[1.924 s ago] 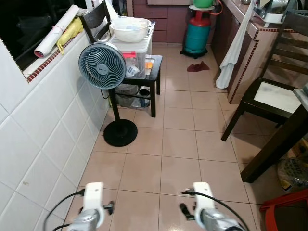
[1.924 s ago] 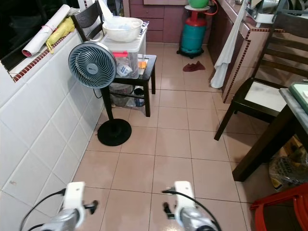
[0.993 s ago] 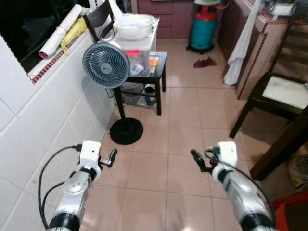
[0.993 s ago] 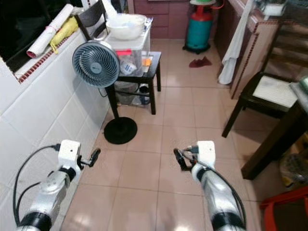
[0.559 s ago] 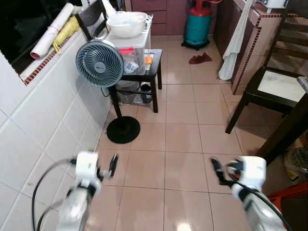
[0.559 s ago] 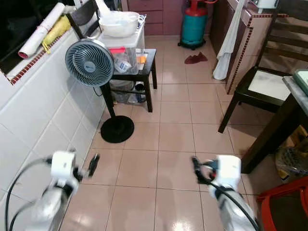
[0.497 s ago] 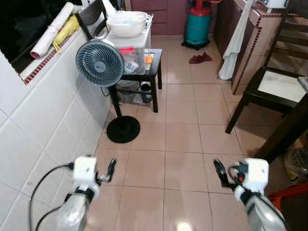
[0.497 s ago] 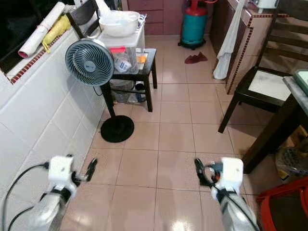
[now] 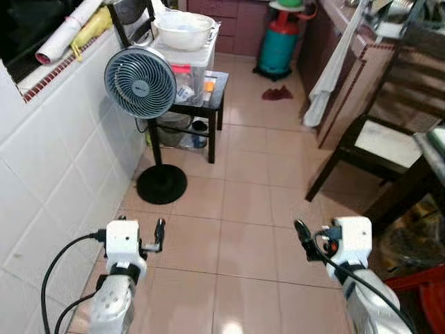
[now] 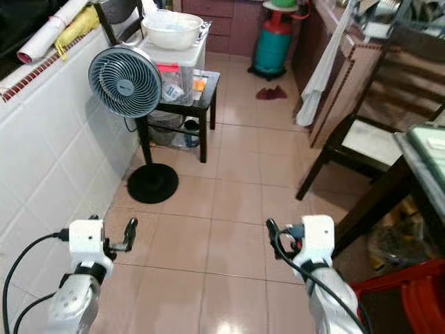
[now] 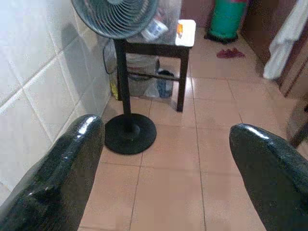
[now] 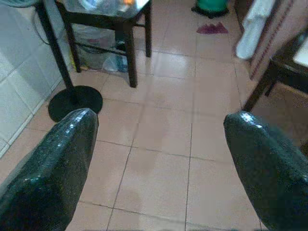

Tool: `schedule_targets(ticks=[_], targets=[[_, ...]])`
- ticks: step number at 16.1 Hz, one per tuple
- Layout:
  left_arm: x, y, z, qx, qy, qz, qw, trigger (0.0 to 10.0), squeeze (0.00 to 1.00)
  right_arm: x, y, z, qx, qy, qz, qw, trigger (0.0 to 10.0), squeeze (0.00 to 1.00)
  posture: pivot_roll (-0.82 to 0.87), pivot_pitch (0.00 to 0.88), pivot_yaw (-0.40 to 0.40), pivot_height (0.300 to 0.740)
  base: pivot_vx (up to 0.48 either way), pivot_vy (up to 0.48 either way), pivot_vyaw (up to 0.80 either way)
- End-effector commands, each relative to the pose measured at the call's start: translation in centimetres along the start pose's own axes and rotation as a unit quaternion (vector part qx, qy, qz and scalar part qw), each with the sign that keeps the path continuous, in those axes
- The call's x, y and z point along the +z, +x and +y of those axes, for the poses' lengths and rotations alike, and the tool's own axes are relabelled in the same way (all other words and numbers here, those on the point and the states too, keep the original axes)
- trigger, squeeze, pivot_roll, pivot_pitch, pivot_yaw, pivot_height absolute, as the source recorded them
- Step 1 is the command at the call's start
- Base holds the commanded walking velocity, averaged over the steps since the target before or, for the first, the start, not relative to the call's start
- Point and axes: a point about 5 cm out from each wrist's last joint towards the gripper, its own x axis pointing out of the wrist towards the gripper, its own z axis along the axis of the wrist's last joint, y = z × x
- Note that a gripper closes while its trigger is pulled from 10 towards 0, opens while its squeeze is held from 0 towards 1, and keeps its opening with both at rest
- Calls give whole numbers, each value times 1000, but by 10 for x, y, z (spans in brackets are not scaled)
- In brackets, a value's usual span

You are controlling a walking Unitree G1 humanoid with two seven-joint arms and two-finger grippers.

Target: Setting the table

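both arms are carried forward and low over the glossy pink tile floor (image 9: 243, 202), a walking posture rather than a reach: the left gripper (image 9: 159, 234) sits at seven o'clock and the right gripper (image 9: 303, 238) at five, each with its smooth black fingers spread wide and holding nothing, as the wrist views show. the table (image 10: 423, 161), a dark wooden thing with what may be a pale slab top, though only its corner is in frame, stands at three o'clock beside a dark chair (image 9: 375, 139). at eleven o'clock a round grey fan (image 9: 140, 82) on a disc base stands against the white tiled wall, and behind it a white bowl (image 9: 184, 29) rests on a clear plastic box, possibly tableware to fetch
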Motion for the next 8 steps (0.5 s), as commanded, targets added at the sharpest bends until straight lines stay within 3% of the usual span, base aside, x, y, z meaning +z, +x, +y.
schedule_targets(ticks=[1, 4, 6, 7, 8], targets=[[0, -2, -4, -1, -3, 6, 1000, 10000, 0, 2, 2, -4, 0, -4, 2, 1000, 10000, 0, -116, 22, -80, 740, 0, 0, 0], [4, 1, 6, 0, 7, 18, 1000, 10000, 0, 10, 2, -5, -10, -2, -16, 1000, 10000, 0, -135, 42, -16, 740, 0, 0, 0], [16, 6, 10, -13, 9, 11, 1000, 10000, 0, 21, 8, 6, -3, 8, -33, 999, 10000, 0, -126, 52, -17, 740, 0, 0, 0], [22, 8, 10, -32, 17, 3, 999, 10000, 0, 25, 13, 16, 6, 21, -38, 999, 10000, 0, -82, 55, -4, 740, 0, 0, -438], [21, 8, 6, -26, 25, -1, 999, 10000, 0, 18, 14, 16, 10, 19, -30, 999, 10000, 0, -76, 52, 0, 740, 0, 0, -556]])
